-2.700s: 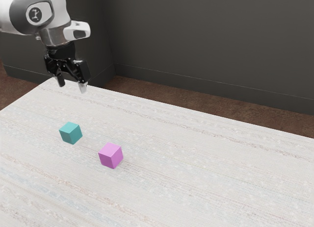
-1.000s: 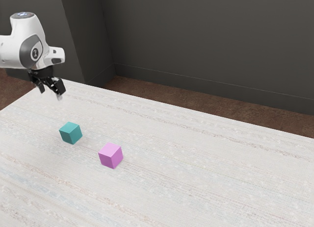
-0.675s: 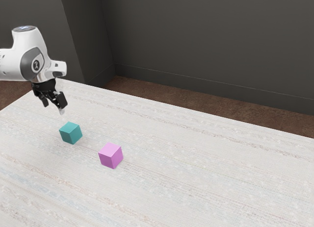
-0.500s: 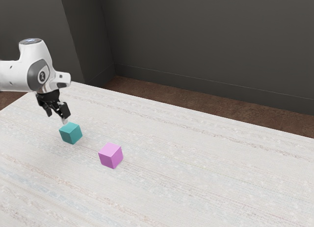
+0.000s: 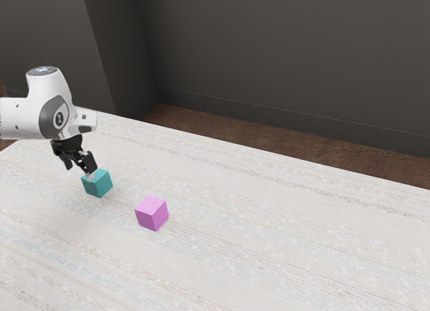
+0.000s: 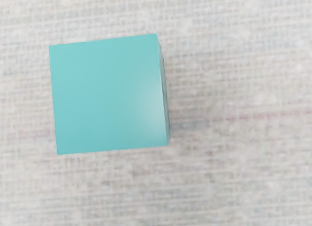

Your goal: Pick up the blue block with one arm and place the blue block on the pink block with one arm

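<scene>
Blue block: the small teal-blue cube (image 5: 97,183) sat flat on the pale wood-grain tabletop (image 5: 282,217), not yet lifted. In the wrist view the blue cube (image 6: 109,92) lay right under the hand, off-centre, its edges nearly square to the camera.
Gripper: the black two-finger gripper (image 5: 78,167) hung just above the blue block's far upper edge, fingers spread and holding nothing. Whether a fingertip touched the block could not be told.
Pink block: the small pink cube (image 5: 151,213) rested near the blue block, toward the exterior view's right and closer to the camera, with bare table between the two.
Risk, misaligned descent: the hand looked offset from the blue block's centre, so a fingertip could have landed on its top face and pushed or tipped it.
Risk, shallow grip: closing too high on the blue block could have let it slip out during the lift.
Risk, placement: the pink block's top offered no more room than the blue block's base, so an off-centre release could have toppled the stack.
Obstacles: none lay between the blue block and the pink one.
Surroundings: dark walls (image 5: 282,49) and brown floor (image 5: 302,143) stood well beyond the blue block.
</scene>
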You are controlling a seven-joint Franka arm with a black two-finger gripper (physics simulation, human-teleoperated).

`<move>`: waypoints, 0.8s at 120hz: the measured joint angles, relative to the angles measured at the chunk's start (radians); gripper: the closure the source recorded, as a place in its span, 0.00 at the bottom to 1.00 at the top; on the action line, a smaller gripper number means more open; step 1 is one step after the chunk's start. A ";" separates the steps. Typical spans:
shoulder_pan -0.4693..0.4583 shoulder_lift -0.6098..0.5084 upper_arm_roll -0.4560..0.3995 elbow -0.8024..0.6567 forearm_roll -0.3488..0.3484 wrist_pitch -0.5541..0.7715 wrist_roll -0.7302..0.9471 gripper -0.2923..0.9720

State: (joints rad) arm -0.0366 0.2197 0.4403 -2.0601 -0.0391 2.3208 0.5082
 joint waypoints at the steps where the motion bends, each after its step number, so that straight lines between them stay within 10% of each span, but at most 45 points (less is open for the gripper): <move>1: 0.001 0.003 0.000 0.001 0.000 0.001 0.000 0.23; 58: 0.045 0.075 -0.022 0.055 -0.081 0.014 0.003 0.23; 74: 0.226 0.129 -0.212 0.132 -0.069 0.000 0.006 0.23; 96: 0.259 0.121 -0.250 0.134 -0.035 -0.012 0.009 0.23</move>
State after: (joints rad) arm 0.2228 0.3409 0.1901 -1.9265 -0.0741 2.3086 0.5175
